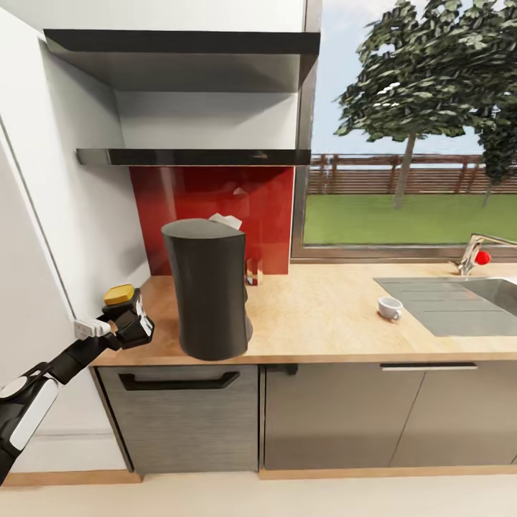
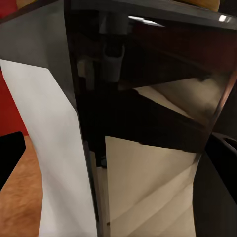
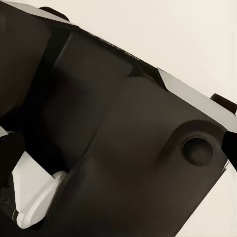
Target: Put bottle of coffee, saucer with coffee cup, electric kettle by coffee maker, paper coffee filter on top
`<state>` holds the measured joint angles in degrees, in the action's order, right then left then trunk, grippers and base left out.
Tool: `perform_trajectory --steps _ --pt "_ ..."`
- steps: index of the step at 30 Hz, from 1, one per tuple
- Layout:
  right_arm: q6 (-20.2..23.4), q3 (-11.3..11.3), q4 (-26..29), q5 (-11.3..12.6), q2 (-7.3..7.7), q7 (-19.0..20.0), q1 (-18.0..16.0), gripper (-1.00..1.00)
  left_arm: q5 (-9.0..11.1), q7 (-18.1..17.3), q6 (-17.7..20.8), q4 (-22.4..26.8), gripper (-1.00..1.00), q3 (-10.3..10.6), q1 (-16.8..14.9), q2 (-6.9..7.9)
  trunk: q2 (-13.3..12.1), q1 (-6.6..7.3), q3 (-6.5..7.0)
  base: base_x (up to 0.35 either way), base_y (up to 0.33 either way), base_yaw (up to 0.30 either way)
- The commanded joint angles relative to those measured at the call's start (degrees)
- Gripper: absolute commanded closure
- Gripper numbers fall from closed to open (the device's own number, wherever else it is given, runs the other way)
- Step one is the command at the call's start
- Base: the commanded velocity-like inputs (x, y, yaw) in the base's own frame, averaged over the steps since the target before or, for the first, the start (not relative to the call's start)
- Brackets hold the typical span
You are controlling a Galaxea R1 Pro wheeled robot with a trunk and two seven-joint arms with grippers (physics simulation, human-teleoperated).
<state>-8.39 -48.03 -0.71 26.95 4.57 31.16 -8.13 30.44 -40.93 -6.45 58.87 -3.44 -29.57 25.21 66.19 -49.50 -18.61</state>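
At the lower left of the head view, the left gripper (image 1: 128,319) is pinching the coffee jar (image 1: 122,304) over the countertop (image 1: 323,316) edge, beside the coffee maker (image 1: 208,287). Released here, it could topple off. The right claw's state is unclear.

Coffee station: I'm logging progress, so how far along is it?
Done: the coffee maker stands on the countertop, with something white on top that may be the filter. In hand: the left gripper holds the coffee bottle at the counter's left end, not yet set down. Left: the cup sits alone near the sink, with no saucer under it.
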Motion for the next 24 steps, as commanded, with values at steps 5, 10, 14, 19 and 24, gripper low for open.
perform_trajectory --steps 5,10,14,19,24 --pt "-0.25 -0.48 -0.08 0.47 0.0 0.22 -0.04 -1.0 0.01 -0.11 -0.16 -0.14 1.0 0.06 -0.05 -0.05 0.04 -0.01 -0.07 0.025 0.0 0.0" --pt "-0.27 -0.48 -0.08 0.43 0.0 0.22 -0.04 -1.0 -3.31 0.01 -2.35 -1.48 1.0 0.1 -0.05 -0.14 0.04 -0.01 -0.07 0.004 0.0 0.0" --pt "-0.3 -0.48 -0.08 0.4 0.0 0.22 -0.04 -1.0 -4.2 0.05 -3.22 -2.27 1.0 0.15 -0.05 -0.19 0.04 -0.01 -0.07 0.0 0.0 0.0" --pt "-0.31 -0.48 -0.08 0.4 0.0 0.22 -0.04 -1.0 -4.4 0.06 -3.37 -2.44 1.0 0.19 -0.05 -0.24 0.04 -0.01 -0.07 0.111 0.0 0.0" --pt "-0.31 -0.51 -0.08 0.39 0.0 0.22 -0.04 -1.0 -4.42 0.07 -3.39 -2.46 1.0 0.19 -0.05 -0.25 0.04 -0.01 -0.07 0.072 0.0 0.0"
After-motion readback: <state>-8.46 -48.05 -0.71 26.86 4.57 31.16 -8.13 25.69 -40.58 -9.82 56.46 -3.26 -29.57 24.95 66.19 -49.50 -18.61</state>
